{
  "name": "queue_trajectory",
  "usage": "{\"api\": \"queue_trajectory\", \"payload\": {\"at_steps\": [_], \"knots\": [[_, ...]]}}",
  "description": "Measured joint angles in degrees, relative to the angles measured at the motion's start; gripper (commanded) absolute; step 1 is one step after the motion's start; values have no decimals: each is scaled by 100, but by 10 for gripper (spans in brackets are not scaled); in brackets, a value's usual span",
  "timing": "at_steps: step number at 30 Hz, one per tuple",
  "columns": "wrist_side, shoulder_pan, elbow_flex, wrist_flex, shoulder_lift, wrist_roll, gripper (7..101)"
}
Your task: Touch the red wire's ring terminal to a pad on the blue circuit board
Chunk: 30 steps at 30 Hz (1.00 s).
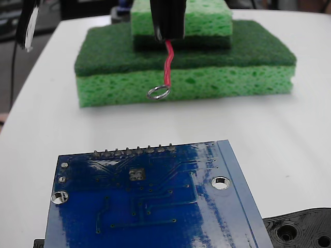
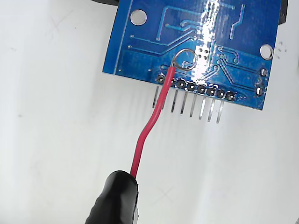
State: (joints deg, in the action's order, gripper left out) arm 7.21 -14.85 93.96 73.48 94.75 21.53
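Note:
The blue circuit board [image 1: 155,206] lies flat in the foreground of the fixed view, with its small silver pad [image 1: 137,174] near the row of grey solder bumps. A thick black sleeve [image 1: 168,20] comes down from the top, and my gripper [image 1: 167,32] inside it holds the red wire [image 1: 167,64]. The ring terminal [image 1: 158,93] hangs in the air beyond the board's far edge, clearly above it. In the wrist view the ring terminal [image 2: 185,59] overlaps the board [image 2: 154,51] just left of the pad [image 2: 203,51]. The wire [image 2: 149,126] crosses the pin row.
Green sponges [image 1: 207,77] are stacked behind the ring in the fixed view. A black perforated plastic piece [image 1: 302,230] sits at the board's right corner. The board's metal pins [image 2: 191,105] stick out over the white table [image 2: 46,140].

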Motion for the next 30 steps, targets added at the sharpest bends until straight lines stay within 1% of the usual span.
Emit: {"api": "queue_trajectory", "payload": {"at_steps": [5,9,20,30], "knots": [[141,-114,-123,141,-141,422,1003],[281,-237,-176,123,-264,571,1003],[334,-316,-448,70,-598,650,1003],[272,-308,-563,149,-703,624,1003]]}}
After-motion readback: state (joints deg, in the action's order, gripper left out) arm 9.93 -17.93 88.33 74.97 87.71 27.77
